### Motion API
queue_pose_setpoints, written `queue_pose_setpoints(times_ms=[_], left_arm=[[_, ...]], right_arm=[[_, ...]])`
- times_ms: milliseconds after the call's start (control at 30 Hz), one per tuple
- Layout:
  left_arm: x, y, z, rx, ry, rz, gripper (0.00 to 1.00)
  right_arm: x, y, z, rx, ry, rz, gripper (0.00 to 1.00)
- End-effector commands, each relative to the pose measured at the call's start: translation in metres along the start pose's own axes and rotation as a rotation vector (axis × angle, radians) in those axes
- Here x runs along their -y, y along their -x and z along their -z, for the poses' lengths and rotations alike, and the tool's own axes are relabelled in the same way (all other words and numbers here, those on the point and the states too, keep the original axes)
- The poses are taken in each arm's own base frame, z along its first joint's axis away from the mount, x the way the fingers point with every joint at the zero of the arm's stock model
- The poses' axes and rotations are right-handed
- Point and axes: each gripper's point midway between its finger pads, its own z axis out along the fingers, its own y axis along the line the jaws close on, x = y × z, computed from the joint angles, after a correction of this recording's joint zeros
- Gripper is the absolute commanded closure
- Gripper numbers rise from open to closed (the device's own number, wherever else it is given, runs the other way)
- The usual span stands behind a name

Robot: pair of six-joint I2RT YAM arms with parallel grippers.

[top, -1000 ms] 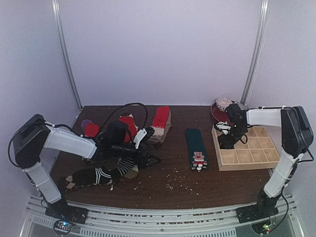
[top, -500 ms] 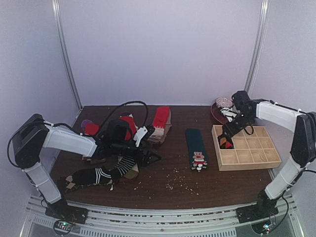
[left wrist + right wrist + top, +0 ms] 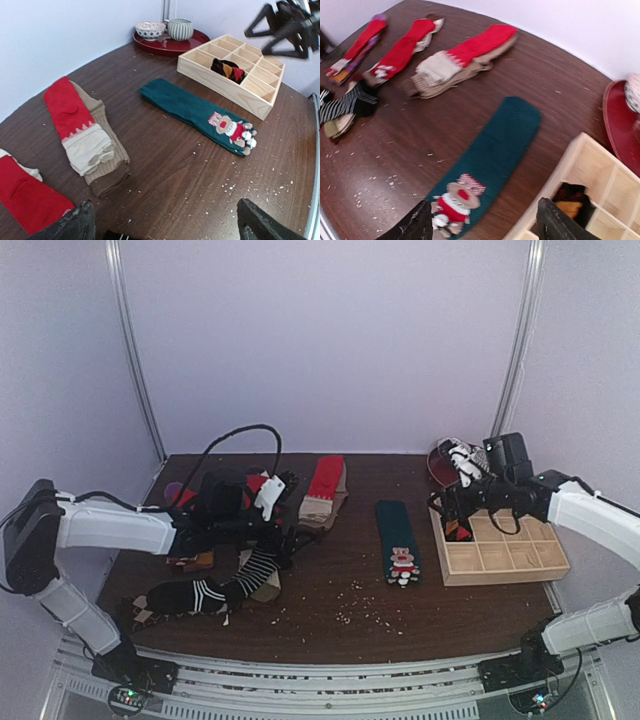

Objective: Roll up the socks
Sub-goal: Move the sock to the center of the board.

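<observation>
a rolled black-and-orange sock sits in a left-edge compartment of the wooden tray, the teal sock flat on the counter beside it. the right tool hangs above the tray's left edge and the left tool by a red sock, the right partly open and the left wide open, both holding nothing.

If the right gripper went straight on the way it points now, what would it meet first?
The right gripper would probably meet the dark teal sock first, near its monkey figure. Depth is unclear.
</observation>
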Motion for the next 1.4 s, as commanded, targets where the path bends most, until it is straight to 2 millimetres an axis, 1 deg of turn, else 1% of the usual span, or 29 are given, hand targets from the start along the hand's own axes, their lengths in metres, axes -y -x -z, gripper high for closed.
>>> queue_pose_setpoints(times_ms=[0,33,67,100,133,233,300,400,467,500,600,700,867,967,1033,1100,1133,1200,1267,1367], left_arm=[[-0.020,0.018,0.023,0.061,0.135,0.011,0.02],[-0.019,0.020,0.026,0.063,0.132,0.007,0.02],[-0.018,0.021,0.029,0.061,0.130,0.003,0.02],[-0.018,0.021,0.030,0.056,0.131,0.002,0.02],[-0.018,0.020,0.032,0.051,0.133,-0.001,0.02],[-0.017,0.014,0.035,0.029,0.128,-0.008,0.02],[-0.016,0.010,0.037,0.023,0.127,-0.011,0.02],[-0.016,0.002,0.039,0.017,0.128,-0.012,0.02],[-0.014,-0.001,0.038,0.015,0.118,-0.014,0.02],[-0.014,-0.001,0.038,0.015,0.115,-0.015,0.02],[-0.012,-0.003,0.037,0.008,0.104,-0.024,0.02],[-0.011,-0.005,0.037,0.003,0.101,-0.029,0.02],[-0.009,-0.006,0.038,0.010,0.089,-0.027,0.02],[-0.008,-0.004,0.041,0.020,0.087,-0.029,0.02],[-0.008,-0.003,0.042,0.026,0.088,-0.030,0.02],[-0.008,-0.003,0.044,0.030,0.089,-0.031,0.02],[-0.008,-0.002,0.045,0.033,0.089,-0.031,0.02],[-0.006,-0.001,0.048,0.039,0.086,-0.032,0.02],[-0.005,0.000,0.050,0.047,0.078,-0.035,0.03],[0.003,-0.001,0.054,0.063,0.036,-0.045,0.05]], right_arm=[[-0.092,-0.017,-0.008,0.112,0.233,0.179,0.28],[-0.107,-0.027,-0.012,0.120,0.264,0.223,0.28],[-0.115,-0.038,-0.016,0.114,0.272,0.254,0.28],[-0.117,-0.047,-0.022,0.104,0.264,0.273,0.28],[-0.112,-0.058,-0.029,0.080,0.237,0.281,0.29],[-0.103,-0.076,-0.042,0.014,0.181,0.328,0.31],[-0.099,-0.085,-0.050,-0.029,0.166,0.352,0.32],[-0.100,-0.092,-0.059,-0.062,0.172,0.400,0.35],[-0.096,-0.099,-0.065,-0.095,0.159,0.434,0.36],[-0.095,-0.101,-0.067,-0.106,0.151,0.447,0.36],[-0.094,-0.116,-0.072,-0.165,0.165,0.484,0.36],[-0.091,-0.127,-0.077,-0.203,0.161,0.500,0.35],[-0.091,-0.135,-0.088,-0.258,0.175,0.506,0.35],[-0.092,-0.145,-0.096,-0.318,0.188,0.516,0.36],[-0.087,-0.150,-0.102,-0.355,0.162,0.517,0.41],[-0.084,-0.154,-0.107,-0.391,0.148,0.503,0.57],[-0.085,-0.155,-0.109,-0.406,0.157,0.489,0.64],[-0.095,-0.159,-0.111,-0.432,0.207,0.451,0.73],[-0.113,-0.160,-0.108,-0.445,0.288,0.406,0.76],[-0.153,-0.159,-0.095,-0.444,0.437,0.350,0.78]])
